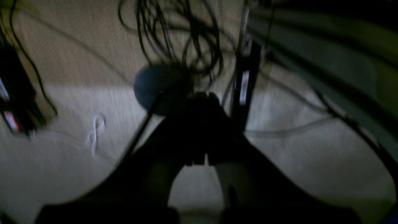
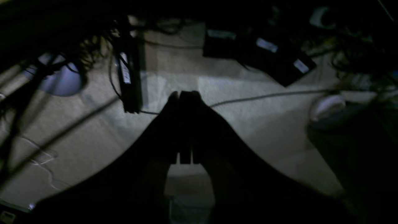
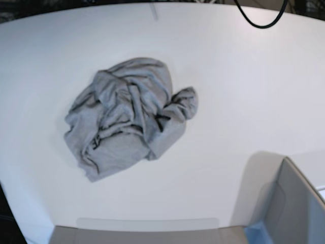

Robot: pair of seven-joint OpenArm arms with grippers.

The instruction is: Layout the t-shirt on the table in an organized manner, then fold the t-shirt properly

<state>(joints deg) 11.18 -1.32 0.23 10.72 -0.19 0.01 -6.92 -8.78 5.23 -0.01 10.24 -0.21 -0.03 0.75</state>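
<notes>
- While the t-shirt (image 3: 127, 117) lies as a crumpled grey heap left of centre on the table (image 3: 244, 86), nothing of the task looks done: no sleeve, hem or collar is spread flat, and only a bit of dark lettering shows among the folds.
- All of it is left, by my reading: opening the bundle, smoothing it flat, then folding.
- Neither arm appears in the base view, so both are well away from the shirt.
- Seen from its wrist camera, the left gripper (image 1: 199, 124) has its jaws pressed together on nothing, pointing down at a pale carpeted floor with tangled black cables (image 1: 186, 37).
- Likewise, the right gripper (image 2: 185, 124) is clenched and empty, aimed at the same kind of floor, with black power bricks (image 2: 273, 59) lying beyond it.
- A grey bin (image 3: 292, 208) sits at the table's near right corner, well apart from the shirt.
</notes>
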